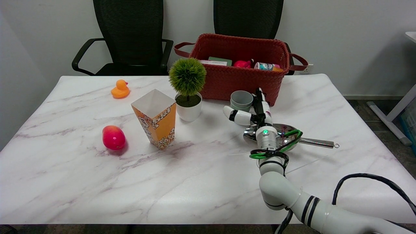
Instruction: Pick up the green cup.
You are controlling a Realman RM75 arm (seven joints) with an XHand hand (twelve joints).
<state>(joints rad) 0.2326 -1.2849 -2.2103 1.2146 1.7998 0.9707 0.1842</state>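
Note:
The green cup (241, 100) is a pale grey-green tumbler standing upright on the marble table (97, 182), just in front of the red woven basket (240, 65). My right hand (253, 112) reaches in from the lower right and sits right beside the cup. Its thumb lies in front of the cup's lower wall and its fingers stretch up along the cup's right side. The fingers are apart and I cannot see them pressing the cup. The cup's base is hidden behind the thumb.
A steel pan with a long handle (317, 142) lies under my wrist. A potted green ball plant (188, 87), a popcorn box (156, 118), a red-yellow fruit (113, 137) and an orange duck (120, 89) stand to the left. The basket holds several items.

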